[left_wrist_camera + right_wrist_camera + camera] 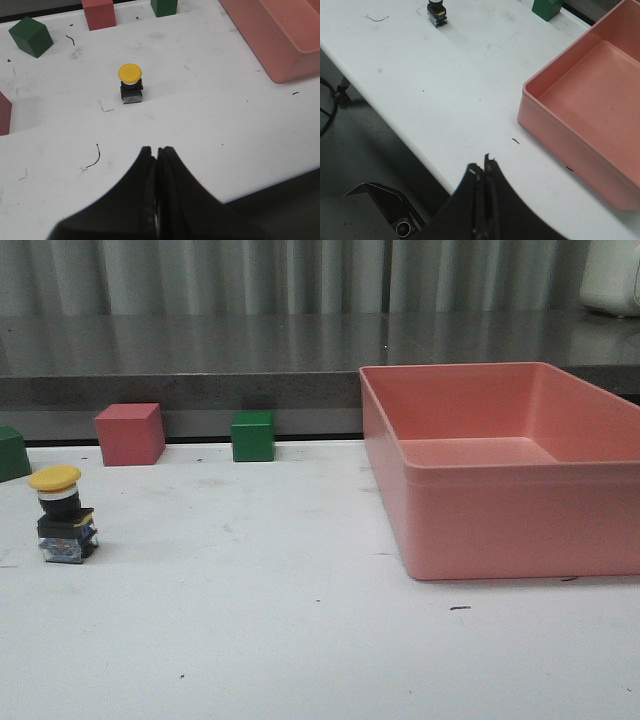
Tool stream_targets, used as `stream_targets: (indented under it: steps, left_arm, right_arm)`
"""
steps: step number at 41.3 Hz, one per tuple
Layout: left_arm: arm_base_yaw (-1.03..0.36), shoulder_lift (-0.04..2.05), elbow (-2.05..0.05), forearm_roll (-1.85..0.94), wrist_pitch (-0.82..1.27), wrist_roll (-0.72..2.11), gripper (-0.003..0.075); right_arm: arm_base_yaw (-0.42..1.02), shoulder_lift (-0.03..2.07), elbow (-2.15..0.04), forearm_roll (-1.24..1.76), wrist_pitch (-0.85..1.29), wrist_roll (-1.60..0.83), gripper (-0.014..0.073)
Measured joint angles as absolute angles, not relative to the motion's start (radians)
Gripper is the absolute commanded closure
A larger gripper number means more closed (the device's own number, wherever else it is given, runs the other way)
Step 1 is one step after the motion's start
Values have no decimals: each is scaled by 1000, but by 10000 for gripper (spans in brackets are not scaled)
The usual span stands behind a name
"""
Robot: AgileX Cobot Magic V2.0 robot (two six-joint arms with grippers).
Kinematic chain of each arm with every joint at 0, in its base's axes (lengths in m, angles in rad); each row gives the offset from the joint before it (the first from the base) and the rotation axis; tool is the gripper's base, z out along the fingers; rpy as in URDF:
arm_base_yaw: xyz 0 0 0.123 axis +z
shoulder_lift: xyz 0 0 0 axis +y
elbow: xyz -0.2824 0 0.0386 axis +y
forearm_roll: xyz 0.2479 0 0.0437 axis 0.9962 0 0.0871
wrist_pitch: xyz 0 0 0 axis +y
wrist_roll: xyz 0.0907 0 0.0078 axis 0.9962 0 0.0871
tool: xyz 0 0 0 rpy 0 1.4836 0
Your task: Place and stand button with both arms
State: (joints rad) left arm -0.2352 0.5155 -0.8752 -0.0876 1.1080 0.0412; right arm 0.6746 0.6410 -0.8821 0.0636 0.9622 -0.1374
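Note:
The button (64, 515) stands upright on the white table at the left, yellow cap on top, dark base with blue and clear parts below. It also shows in the left wrist view (131, 84) and at the edge of the right wrist view (436, 11). My left gripper (156, 150) is shut and empty, well back from the button near the table's front edge. My right gripper (483, 165) is shut and empty, over the front edge of the table, far from the button. Neither gripper shows in the front view.
A large pink bin (500, 465) stands on the right of the table. A pink cube (130, 433) and a green cube (252, 435) stand at the back. Another green cube (12, 452) is at the far left, and a dark red object (4, 114) lies left of the button.

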Motion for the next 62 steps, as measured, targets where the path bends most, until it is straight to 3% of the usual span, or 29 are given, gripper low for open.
stream_targets:
  steps: [9, 20, 32, 62]
  left_arm:
    - [-156, 443, -759, -84, 1004, 43, 740]
    - [-92, 221, -349, -80, 472, 43, 740]
    - [-72, 36, -31, -80, 127, 43, 740]
    - [-33, -3, 8, -82, 35, 43, 740]
  right_arm:
    - [675, 641, -882, 64, 962, -137, 662]
    - [675, 641, -882, 64, 962, -137, 662]
    - [675, 641, -882, 65, 962, -137, 662]
    - [675, 641, -882, 65, 962, -137, 662]
